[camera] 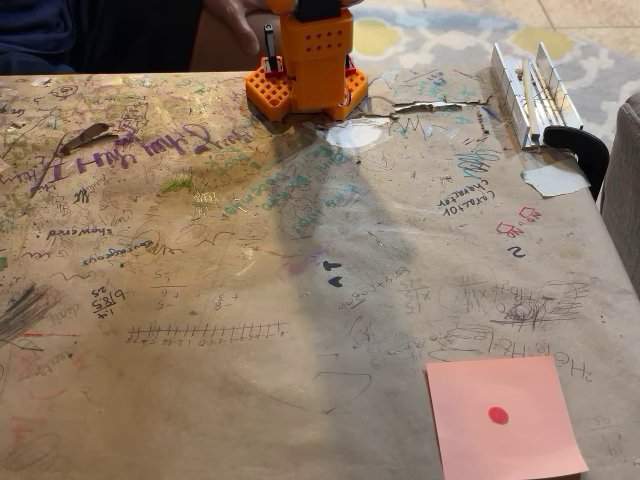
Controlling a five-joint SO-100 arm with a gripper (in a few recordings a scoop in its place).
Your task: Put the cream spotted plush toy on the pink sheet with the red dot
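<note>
The pink sheet (505, 418) lies flat near the table's front right corner, with its small red dot (498, 415) about in the middle and nothing resting on it. The cream spotted plush toy is out of view. At the table's far edge stands the arm's orange base (310, 65); the arm rises from there past the top of the picture.
The brown table (250, 270) is covered in scribbles. A white rail (528, 90) and a black clamp (582, 148) sit at the far right, with a white paper scrap (555, 180) beside them. Another scrap (355, 133) lies by the base. A person's hand (238, 20) is behind the base.
</note>
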